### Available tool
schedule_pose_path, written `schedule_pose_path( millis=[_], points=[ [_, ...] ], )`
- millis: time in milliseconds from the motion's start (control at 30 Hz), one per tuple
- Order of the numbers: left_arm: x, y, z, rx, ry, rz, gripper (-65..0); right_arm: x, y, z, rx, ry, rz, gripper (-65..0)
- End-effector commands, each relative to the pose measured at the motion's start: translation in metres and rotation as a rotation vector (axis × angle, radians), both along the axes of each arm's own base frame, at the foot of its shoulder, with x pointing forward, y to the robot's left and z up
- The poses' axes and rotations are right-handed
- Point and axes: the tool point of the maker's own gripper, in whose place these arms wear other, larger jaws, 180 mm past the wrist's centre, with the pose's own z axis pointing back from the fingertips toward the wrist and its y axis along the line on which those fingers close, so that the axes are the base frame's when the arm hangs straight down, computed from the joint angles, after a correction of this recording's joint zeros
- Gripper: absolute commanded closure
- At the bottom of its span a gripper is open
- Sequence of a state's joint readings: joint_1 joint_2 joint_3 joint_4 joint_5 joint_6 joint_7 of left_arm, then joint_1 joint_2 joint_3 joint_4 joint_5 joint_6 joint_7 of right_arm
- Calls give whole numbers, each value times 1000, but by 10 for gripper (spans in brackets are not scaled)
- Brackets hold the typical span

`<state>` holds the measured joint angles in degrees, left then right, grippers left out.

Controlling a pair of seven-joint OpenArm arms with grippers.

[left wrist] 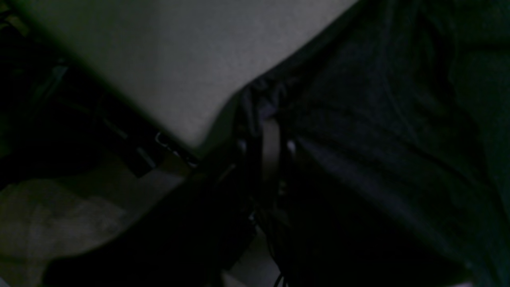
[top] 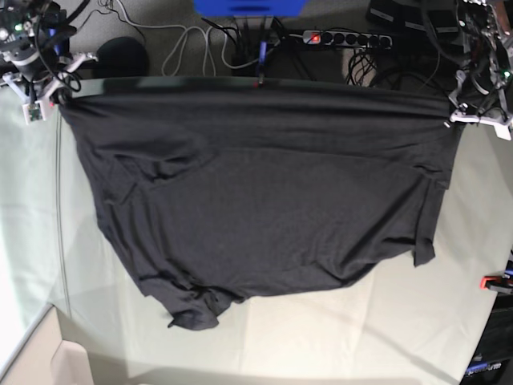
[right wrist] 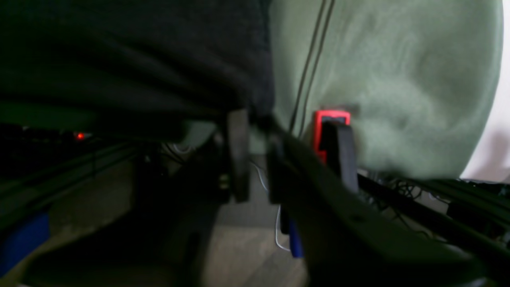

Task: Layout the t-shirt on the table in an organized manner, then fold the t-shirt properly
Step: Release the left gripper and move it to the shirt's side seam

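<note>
Pale green cloth covers the table [top: 337, 337] under the t-shirt [top: 264, 200].

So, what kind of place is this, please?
Probably a robotics lab or workshop: a cloth-covered table held by a red clamp, with a power strip and tangled cables on the floor behind it.

I count one t-shirt [top: 264, 200]. It is big and black and fills the middle of the base view.

I count one table [top: 401, 321]. It has a pale green cloth on it.

I have two grippers. My right gripper [top: 50, 95] is in the upper left of the base view. My left gripper [top: 465, 115] is in the upper right.

I count two red clamps. One clamp [top: 495, 281] sits at the right edge of the base view. The other clamp [right wrist: 330, 133] is in the middle of my right wrist view.

I count one power strip [top: 345, 38] at the top.
</note>
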<state>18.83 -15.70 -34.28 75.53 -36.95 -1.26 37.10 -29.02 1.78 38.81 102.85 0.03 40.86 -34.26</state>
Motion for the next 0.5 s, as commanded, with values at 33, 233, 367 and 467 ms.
schedule_pose_path(
  millis=[33,233,367,467],
  points=[
    [6,9,10,37,-23,-22,-36,1,-6,7,-24,-17,-4,-182],
    [19,-11,20,11,-106,-203,-209,4,-6,8,-22,-24,-5,-240],
    [13,13,34,38,-152,-112,-268,5,-6,8,-23,-27,-4,-240],
    [12,31,54,78,-210,-47,-279,6,-7,9,-25,-29,-2,-240]
  ],
)
